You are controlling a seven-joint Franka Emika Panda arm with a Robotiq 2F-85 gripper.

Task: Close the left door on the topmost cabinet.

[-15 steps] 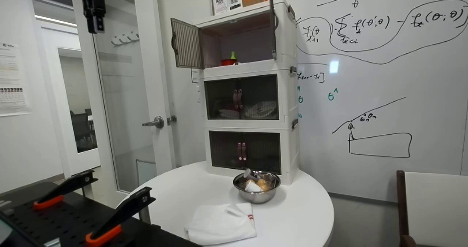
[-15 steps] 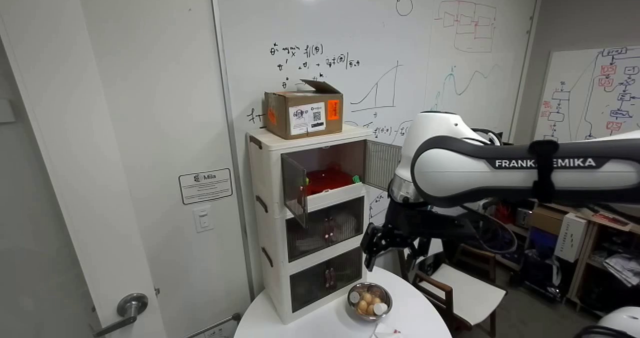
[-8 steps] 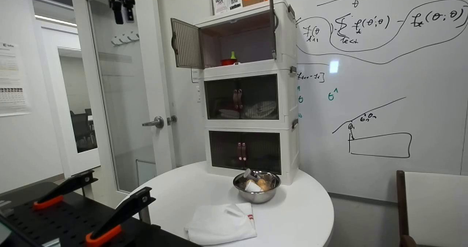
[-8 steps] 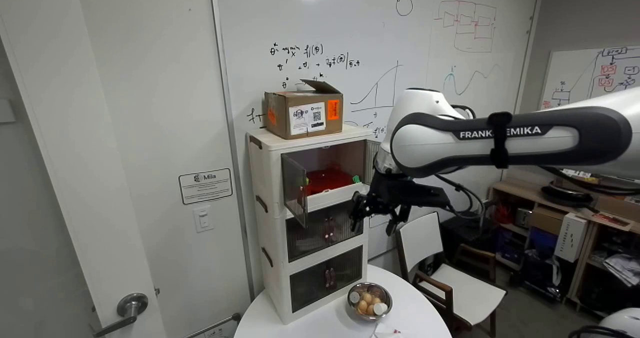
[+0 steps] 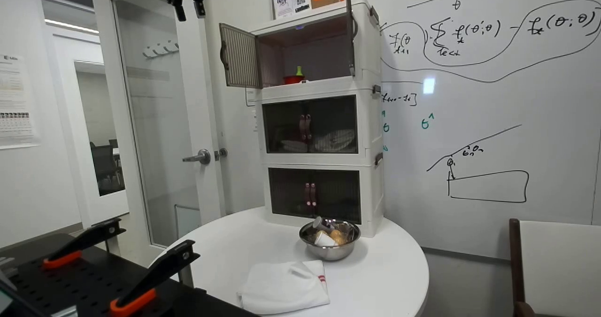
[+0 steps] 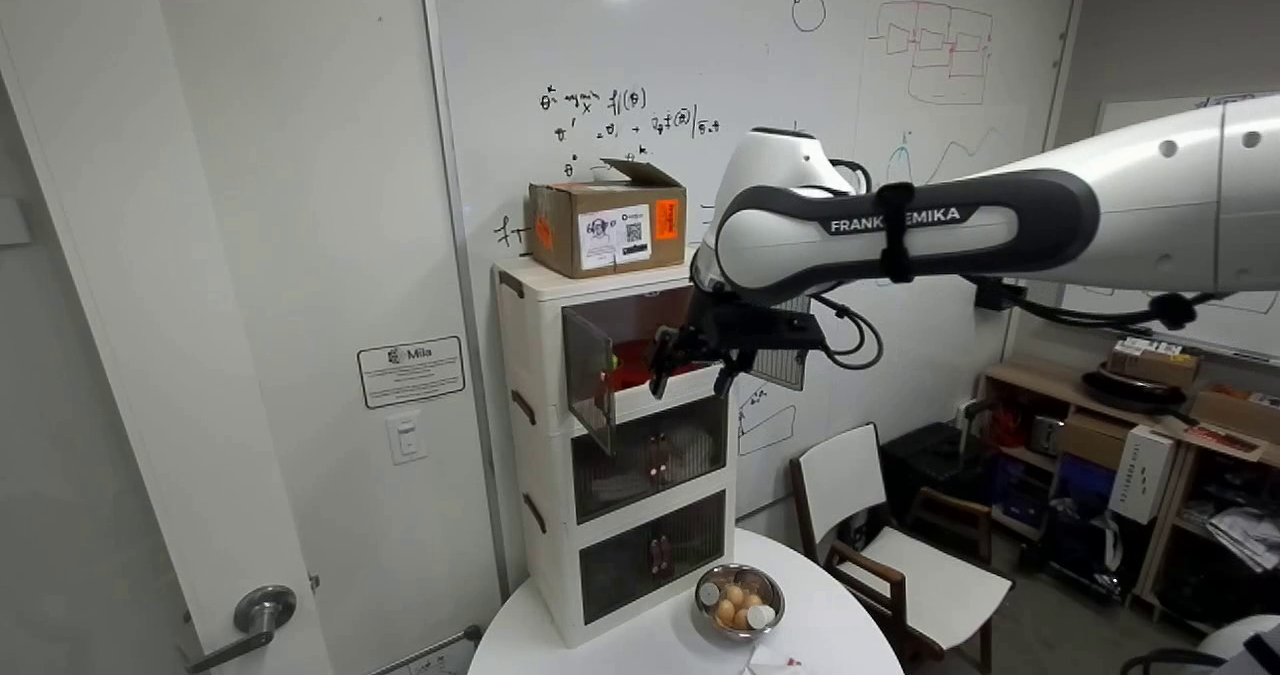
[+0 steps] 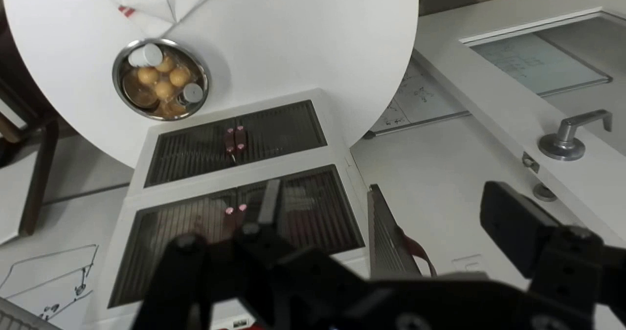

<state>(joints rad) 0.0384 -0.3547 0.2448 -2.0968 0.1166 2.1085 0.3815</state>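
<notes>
Wrist view: left door [image 7: 387,244] open, dark, finely ribbed, red-handled

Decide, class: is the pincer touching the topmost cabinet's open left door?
Apart: in an exterior view, pale wall shows plainly between the open pincer and the left door.

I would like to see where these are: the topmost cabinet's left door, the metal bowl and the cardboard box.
Left door [image 5: 241,56], in an exterior view: ribbed panel.
Metal bowl [image 5: 331,253], in an exterior view: outer wall.
Cardboard box [image 6: 612,236], in an exterior view: labelled side.
</notes>
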